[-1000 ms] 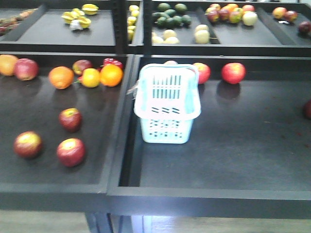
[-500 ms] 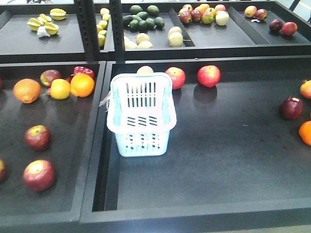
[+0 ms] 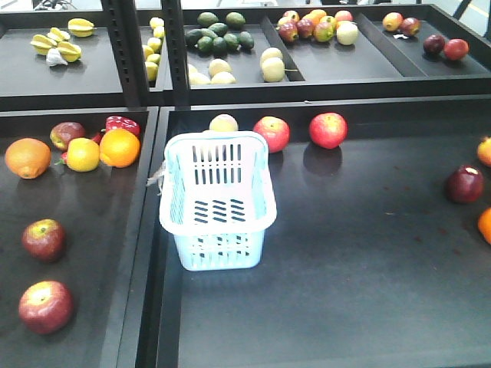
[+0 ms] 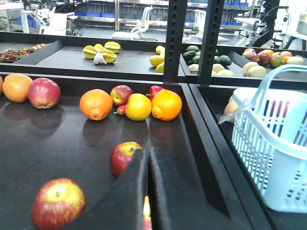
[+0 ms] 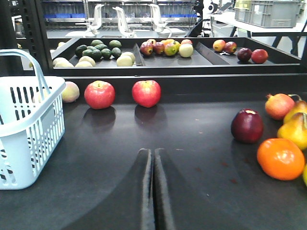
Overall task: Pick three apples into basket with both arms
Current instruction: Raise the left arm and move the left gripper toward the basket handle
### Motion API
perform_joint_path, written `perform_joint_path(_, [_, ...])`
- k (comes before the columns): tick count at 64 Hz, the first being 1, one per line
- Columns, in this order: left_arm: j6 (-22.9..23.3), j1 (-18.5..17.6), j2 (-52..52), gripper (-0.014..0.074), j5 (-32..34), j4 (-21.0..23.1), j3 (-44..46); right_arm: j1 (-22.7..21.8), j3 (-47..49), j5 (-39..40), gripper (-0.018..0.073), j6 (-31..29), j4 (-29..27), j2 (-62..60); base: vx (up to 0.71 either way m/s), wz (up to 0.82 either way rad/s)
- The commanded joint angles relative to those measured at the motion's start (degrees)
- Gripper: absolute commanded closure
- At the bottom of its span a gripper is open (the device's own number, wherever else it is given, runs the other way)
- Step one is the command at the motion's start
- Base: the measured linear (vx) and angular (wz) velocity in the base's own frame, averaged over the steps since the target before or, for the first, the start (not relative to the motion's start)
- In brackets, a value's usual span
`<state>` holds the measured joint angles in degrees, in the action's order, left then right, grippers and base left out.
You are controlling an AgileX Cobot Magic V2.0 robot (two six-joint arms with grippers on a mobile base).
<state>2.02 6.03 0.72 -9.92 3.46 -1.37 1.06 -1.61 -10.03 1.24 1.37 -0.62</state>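
The light blue basket (image 3: 217, 201) stands upright at the left end of the right tray, also seen in the left wrist view (image 4: 268, 143) and the right wrist view (image 5: 24, 139). Several dark red apples (image 3: 44, 238) (image 3: 46, 306) lie in the left tray. My left gripper (image 4: 147, 152) is shut and holds nothing, hovering over that tray. One apple (image 4: 123, 157) lies just beyond its tip, another (image 4: 57, 202) at lower left. A red-yellow sliver shows through the gap between its fingers. My right gripper (image 5: 153, 152) is shut and holds nothing, low over the right tray, right of the basket.
Oranges (image 3: 119, 147) and a lemon (image 3: 82, 154) lie at the back of the left tray. Red apples (image 3: 327, 129) and a pale fruit (image 3: 223, 123) sit behind the basket. A dark apple (image 3: 464, 184) lies at far right. A raised divider (image 3: 146, 253) separates the trays. Shelves of fruit (image 3: 230, 46) stand behind.
The front view has shifted right and forward: basket and fruit have slid left and down in the picture. One of the left tray's apples has left the view.
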Motion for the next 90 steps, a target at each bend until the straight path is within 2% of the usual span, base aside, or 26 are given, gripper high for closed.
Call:
perform_joint_path(1, [0.15,-0.36,0.85,0.0603,4.02,0.52,-1.32,-0.45,-0.83,4.06,0.0564,-0.51,0.62,-0.58,0.08,0.09])
perform_joint_path(90, [0.15,-0.36,0.85,0.0603,4.02,0.52,-1.32,-0.45,-0.83,4.17,0.0564,-0.51,0.62,-0.58,0.04,0.06])
